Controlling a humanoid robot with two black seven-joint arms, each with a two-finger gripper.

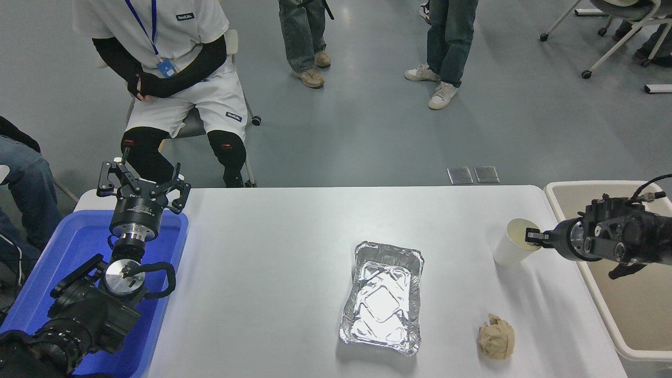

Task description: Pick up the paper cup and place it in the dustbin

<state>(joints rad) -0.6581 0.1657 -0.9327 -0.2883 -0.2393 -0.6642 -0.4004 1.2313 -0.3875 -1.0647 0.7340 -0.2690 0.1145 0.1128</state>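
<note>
Even, bright overhead light is filling the scene, and everything is staying sharp. Glare is bouncing off the foil tray (382, 298). Soft shadows are falling just right of the paper cup (515, 242) on the worktop (273, 252).

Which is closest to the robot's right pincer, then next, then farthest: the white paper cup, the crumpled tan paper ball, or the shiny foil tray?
1. White paper cup: at the right pincer.
2. Crumpled tan paper ball: nearer the camera.
3. Shiny foil tray: table's middle, leftward.

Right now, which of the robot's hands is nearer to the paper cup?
The right. The right hand is at the paper cup's rim, on its right side. The left hand is parked far off at the table's left end, above the blue tub.
</note>
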